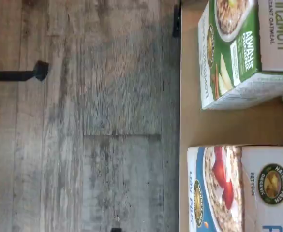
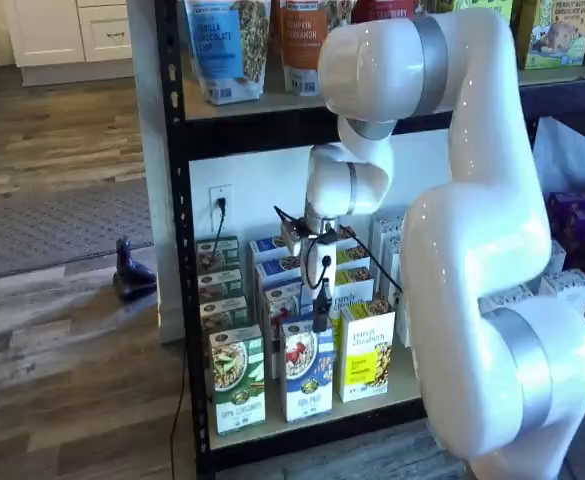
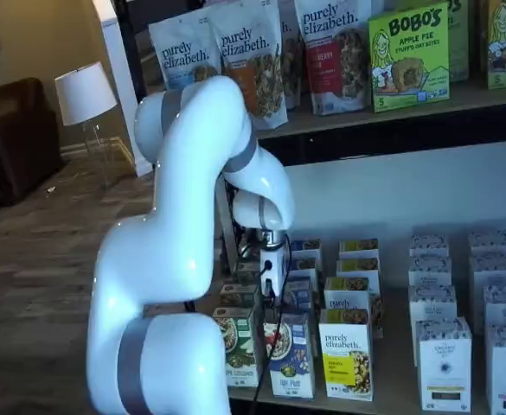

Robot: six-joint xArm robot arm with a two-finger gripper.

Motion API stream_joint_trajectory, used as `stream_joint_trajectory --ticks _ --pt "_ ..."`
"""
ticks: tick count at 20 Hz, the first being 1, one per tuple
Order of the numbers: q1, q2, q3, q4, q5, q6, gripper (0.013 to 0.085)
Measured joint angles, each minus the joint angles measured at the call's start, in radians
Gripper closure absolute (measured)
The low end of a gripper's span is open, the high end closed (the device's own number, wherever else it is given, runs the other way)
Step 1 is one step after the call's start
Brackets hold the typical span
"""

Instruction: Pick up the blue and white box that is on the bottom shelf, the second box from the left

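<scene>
Blue and white box (image 2: 308, 371): standing upright at the front of the bottom shelf (image 2: 302, 420), between the green-and-white carton (image 2: 237, 381) and the yellow carton (image 2: 367, 350); also showing in the other shelf view (image 3: 291, 354) and in the wrist view (image 1: 238, 188).
Row layout: cartons are facing outward in files running back to the wall, likely so that the front one can be taken without disturbing its neighbours.
Hand (image 2: 321, 305): hanging just above the target's top edge, pointing down, gripping nothing; black fingers are overlapping side-on, so no gap is showing; judged released, at full spread.
Approach: arm is reaching in from the front, apparently lining up for a grasp from above.
Hidden: fingers are missing from the wrist view; the arm is covering part of the rear rows; small print is staying unreadable.
</scene>
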Motion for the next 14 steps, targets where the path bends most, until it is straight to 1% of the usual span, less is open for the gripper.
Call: stream_joint_trajectory --ticks 6,10,14 --pt "-0.012 0.048 -0.046 -0.007 0.002 -0.006 0.0130" --pt "-0.020 0.090 -0.095 -0.006 0.004 -0.013 0.0130" --pt "-0.023 0.134 -0.152 -0.020 0.016 -0.005 0.0130"
